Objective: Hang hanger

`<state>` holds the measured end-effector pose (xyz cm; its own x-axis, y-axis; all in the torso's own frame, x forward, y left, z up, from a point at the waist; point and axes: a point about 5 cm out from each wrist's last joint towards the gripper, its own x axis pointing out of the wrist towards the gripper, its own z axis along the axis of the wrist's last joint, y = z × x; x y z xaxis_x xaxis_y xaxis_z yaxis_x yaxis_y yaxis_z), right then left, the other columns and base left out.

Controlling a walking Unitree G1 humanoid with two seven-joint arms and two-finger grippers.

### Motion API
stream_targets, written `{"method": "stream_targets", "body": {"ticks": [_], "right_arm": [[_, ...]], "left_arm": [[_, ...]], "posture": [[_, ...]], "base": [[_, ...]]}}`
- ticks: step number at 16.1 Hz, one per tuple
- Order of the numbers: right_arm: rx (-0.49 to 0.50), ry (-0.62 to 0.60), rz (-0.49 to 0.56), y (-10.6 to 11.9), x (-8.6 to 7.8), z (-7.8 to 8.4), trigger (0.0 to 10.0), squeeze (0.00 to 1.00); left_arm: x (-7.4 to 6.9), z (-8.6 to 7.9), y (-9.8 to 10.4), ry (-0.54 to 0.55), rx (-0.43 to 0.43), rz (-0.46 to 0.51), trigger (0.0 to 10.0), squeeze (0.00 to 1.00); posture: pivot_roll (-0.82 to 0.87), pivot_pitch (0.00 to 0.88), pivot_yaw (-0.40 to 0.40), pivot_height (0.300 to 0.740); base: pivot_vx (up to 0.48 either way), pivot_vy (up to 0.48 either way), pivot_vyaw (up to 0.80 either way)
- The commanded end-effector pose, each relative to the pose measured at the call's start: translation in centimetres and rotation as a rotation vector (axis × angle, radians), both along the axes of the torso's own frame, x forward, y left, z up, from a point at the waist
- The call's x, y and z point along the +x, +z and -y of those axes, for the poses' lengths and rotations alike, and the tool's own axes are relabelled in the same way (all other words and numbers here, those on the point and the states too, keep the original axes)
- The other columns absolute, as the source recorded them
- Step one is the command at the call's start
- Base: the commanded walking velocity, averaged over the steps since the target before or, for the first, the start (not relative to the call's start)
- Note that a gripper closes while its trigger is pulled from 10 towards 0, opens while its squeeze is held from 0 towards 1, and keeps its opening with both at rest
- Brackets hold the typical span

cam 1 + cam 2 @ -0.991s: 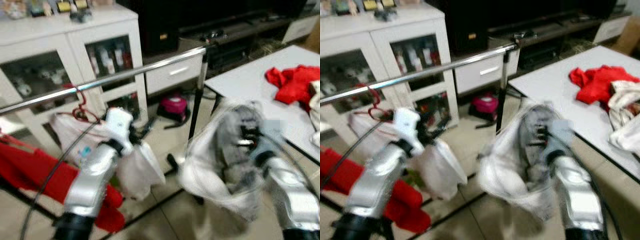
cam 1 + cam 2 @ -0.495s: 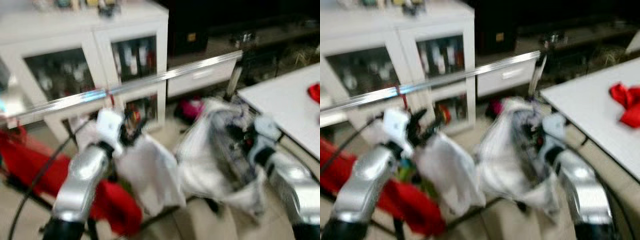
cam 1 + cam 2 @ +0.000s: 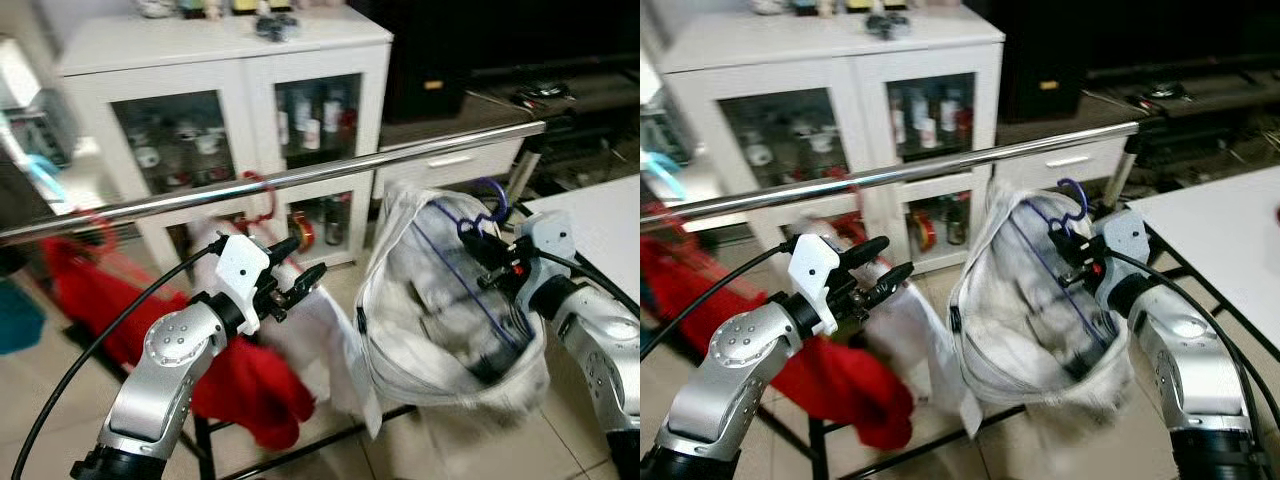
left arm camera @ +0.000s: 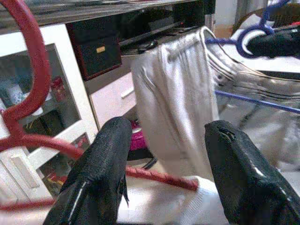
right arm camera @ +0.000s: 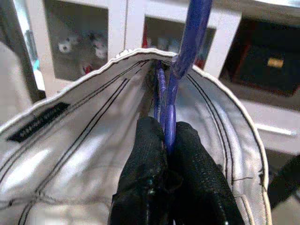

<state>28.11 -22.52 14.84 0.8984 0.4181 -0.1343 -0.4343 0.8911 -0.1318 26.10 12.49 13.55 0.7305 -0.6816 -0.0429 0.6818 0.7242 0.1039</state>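
A blue hanger [image 3: 488, 203] carries a white and grey garment [image 3: 430, 320]. My right gripper [image 3: 478, 255] is shut on the hanger's neck [image 5: 168, 112], with the hook just below and in front of the chrome rail [image 3: 300, 178]. A red hanger [image 3: 262, 198] hangs on the rail with a white garment [image 3: 330, 330] under it. My left gripper [image 3: 298, 268] is open beside that garment, below the rail, with nothing between its fingers [image 4: 101, 164]. A red garment [image 3: 240, 385] hangs lower on the left.
A white glass-door cabinet [image 3: 230, 100] stands behind the rail, and a dark TV stand [image 3: 500, 60] lies to its right. The corner of a white table [image 3: 610, 205] is at the right. The rack's black base bars [image 3: 300, 455] cross the tiled floor.
The whole view has swung left and sharpened. My right gripper has carried the hanger and garment up, closer to the rail. The left gripper stays open by the hung garment.
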Motion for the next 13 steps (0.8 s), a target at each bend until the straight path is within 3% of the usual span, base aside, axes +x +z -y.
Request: {"method": "stream_targets", "body": {"ticks": [1,6,8,13], "right_arm": [[0.014,0.001,0.116,2.3,0.6,0.4,10.0,0.0],[0.033,-0.014,0.15,3.5,1.8,0.1,10.0,0.0],[-0.008,-0.022,0.146,3.1,2.0,-0.3,10.0,0.0],[-0.016,-0.057,0.122,2.3,1.9,-0.3,10.0,0.0]], "left_arm": [[-0.2,0.2,0.1,-0.013,0.0,-0.001,10.0,0.0],[0.4,-0.1,0.0,0.046,-0.016,-0.001,10.0,0.0],[0.8,-0.2,0.1,0.084,-0.028,-0.003,10.0,0.0],[0.6,0.3,0.1,0.077,-0.031,-0.005,10.0,0.0]], "posture": [[-0.14,0.0,0.028,0.74],[-0.14,0.0,0.031,0.74],[-0.14,0.0,0.032,0.74],[-0.14,0.0,0.036,0.74]], "base": [[0.0,0.0,0.0],[0.0,0.0,0.0],[0.0,-0.48,0.0],[0.0,-0.48,0.8]]}}
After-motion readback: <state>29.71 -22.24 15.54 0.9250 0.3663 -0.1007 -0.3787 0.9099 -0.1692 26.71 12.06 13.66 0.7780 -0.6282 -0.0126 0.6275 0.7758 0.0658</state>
